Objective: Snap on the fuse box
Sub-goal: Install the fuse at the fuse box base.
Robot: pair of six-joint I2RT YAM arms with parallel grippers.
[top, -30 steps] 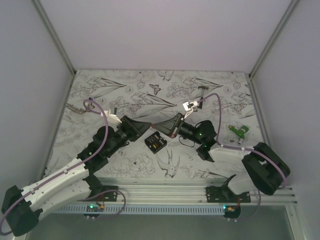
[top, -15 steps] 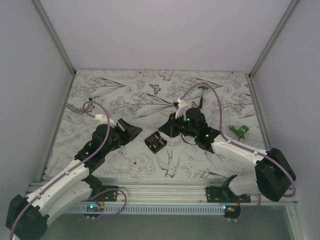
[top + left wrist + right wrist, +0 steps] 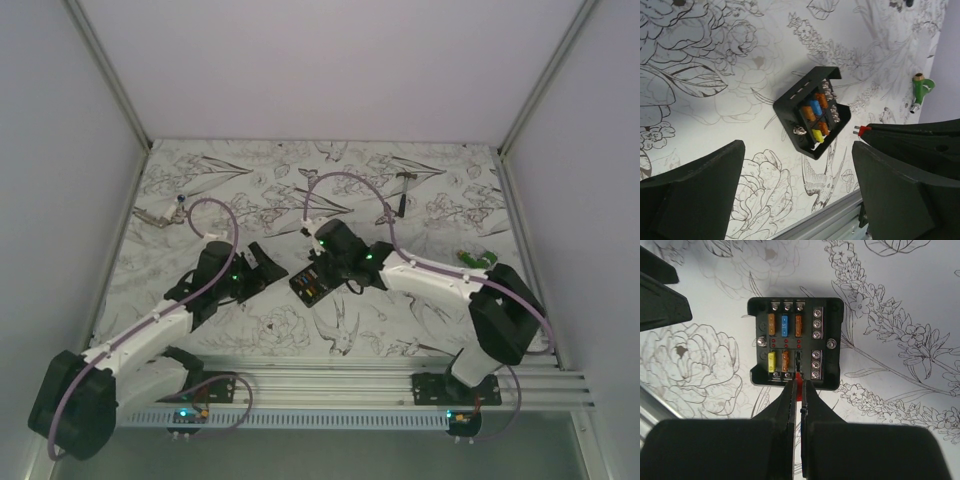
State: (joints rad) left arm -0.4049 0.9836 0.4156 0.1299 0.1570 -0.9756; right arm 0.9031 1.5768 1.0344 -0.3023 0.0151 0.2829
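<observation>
Black plastic, the fuse box (image 3: 311, 286) lies flat and face up on the flower-printed table (image 3: 240, 190), toward the near edge and about midway between the left and right edges. In the right wrist view its face shows one row of orange, blue and orange fuses and another of yellow and orange, with small silver screw terminals along one side. The right claw (image 3: 799, 385) reaches the box from the right-edge side with its fingers pressed together, pinching a small red piece (image 3: 863, 130) at their very tips. That piece sits at the rim of the box, in line with the dark slot next to the second row's orange fuse; whether it touches the box I cannot tell. The left claw (image 3: 258, 266) hangs just beside the box on the left-edge side, clear of it, its two fingers spread wide apart with nothing between them. A green object (image 3: 478, 262) lies near the right edge, well apart from the box. A small dark hammer (image 3: 402, 190) rests close to the far edge, and a small metal tool (image 3: 155, 215) sits by the left edge.
</observation>
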